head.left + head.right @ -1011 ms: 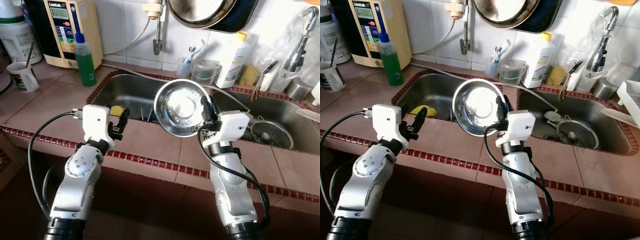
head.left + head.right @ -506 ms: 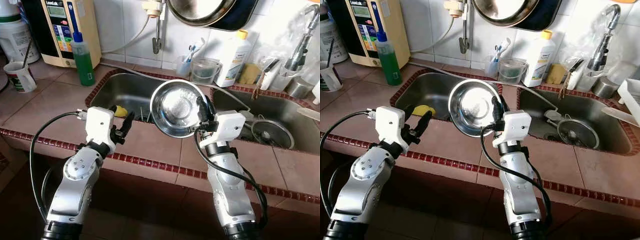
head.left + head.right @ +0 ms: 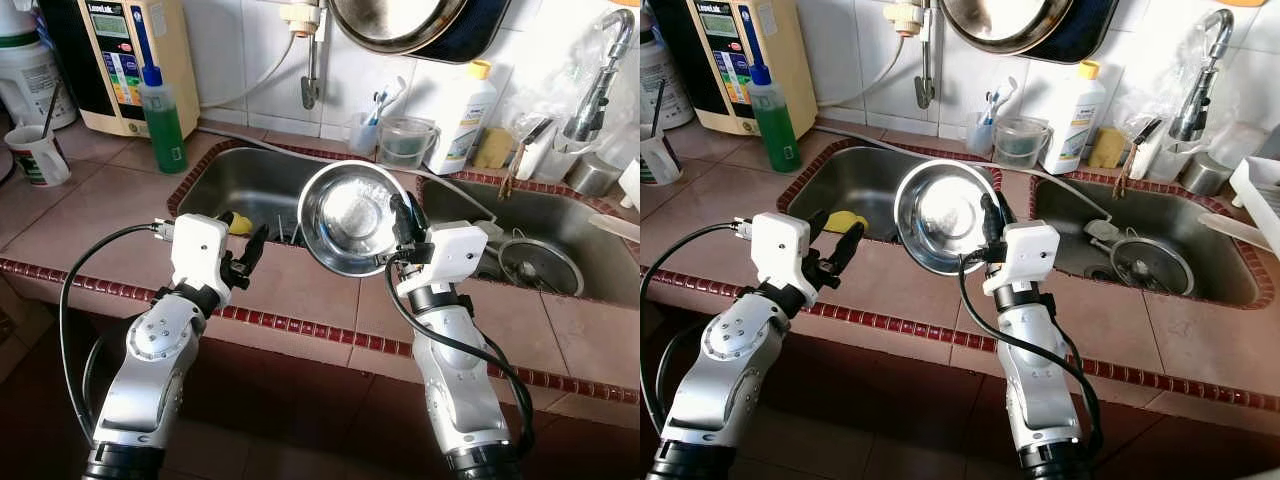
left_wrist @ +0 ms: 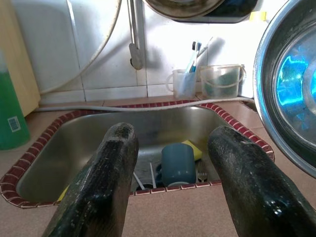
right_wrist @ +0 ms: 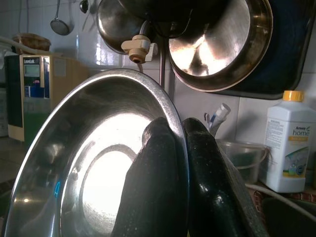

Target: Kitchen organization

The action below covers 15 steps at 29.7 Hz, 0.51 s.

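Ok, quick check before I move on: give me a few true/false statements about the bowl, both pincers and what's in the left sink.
1. The right pincer is clamped on the rim of the steel bowl. True.
2. The steel bowl lies flat in the right sink basin. False: it is held up, tilted on edge, above the divider between the basins.
3. The left pincer grips the green bottle. False: it is open and empty over the counter edge; the bottle stands on the counter by the wall.
4. A blue mug sits in the left sink basin. True.
5. The white bottle has a yellow cap. True.
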Motion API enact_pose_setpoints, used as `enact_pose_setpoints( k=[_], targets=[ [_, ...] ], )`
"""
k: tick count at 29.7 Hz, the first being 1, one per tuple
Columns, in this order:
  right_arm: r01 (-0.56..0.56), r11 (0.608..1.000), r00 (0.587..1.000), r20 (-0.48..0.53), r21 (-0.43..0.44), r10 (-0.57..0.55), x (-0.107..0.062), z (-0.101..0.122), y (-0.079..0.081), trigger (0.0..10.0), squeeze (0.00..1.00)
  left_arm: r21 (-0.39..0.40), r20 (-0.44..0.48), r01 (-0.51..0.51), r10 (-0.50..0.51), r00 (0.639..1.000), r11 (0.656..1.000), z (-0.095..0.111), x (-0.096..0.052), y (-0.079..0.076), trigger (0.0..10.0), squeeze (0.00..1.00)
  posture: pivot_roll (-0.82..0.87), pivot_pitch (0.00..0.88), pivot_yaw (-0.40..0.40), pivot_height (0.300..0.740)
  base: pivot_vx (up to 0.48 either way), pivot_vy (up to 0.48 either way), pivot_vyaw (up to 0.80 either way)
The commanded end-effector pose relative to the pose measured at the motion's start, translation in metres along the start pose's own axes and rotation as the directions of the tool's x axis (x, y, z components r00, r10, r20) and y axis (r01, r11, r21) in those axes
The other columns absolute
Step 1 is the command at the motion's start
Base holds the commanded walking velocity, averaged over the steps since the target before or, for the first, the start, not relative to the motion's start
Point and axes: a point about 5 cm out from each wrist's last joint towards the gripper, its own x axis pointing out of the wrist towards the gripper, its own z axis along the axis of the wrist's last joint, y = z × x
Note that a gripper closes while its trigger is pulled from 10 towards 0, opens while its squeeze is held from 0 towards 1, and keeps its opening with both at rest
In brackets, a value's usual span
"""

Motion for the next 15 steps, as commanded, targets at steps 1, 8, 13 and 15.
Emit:
enact_pose_setpoints(
  k=[1,8,13,15],
  targets=[
    [0.007,1.0,1.0,0.015,0.006,-0.007,0.0018,0.0039,-0.0006,10.0,0.0,0.016,0.01,0.011,-0.011,1.0,1.0,0.0046,0.0009,-0.0026,10.0,0.0,-0.12,0.0,-0.051,0.732,0.27,0.0,0.0],
    [0.007,1.0,1.0,0.017,0.006,-0.007,0.0025,0.0042,-0.0005,10.0,0.0,0.02,0.015,0.013,-0.013,1.0,1.0,0.0058,0.0021,-0.0029,10.0,0.0,-0.12,0.0,-0.05,0.732,0.287,0.0,0.0],
    [0.006,1.0,1.0,0.016,0.008,-0.006,0.0028,0.0042,0.0,10.0,0.0,0.021,0.017,0.015,-0.016,1.0,1.0,0.0066,0.0029,-0.0031,10.0,0.0,-0.12,0.0,-0.05,0.732,0.329,0.0,0.0],
    [0.006,1.0,1.0,0.016,0.009,-0.006,0.0026,0.0042,0.0,10.0,0.0,0.021,0.017,0.016,-0.016,1.0,1.0,0.0067,0.0028,-0.0033,10.0,0.0,-0.12,0.0,-0.049,0.732,0.33,0.0,0.0]
  ],
)
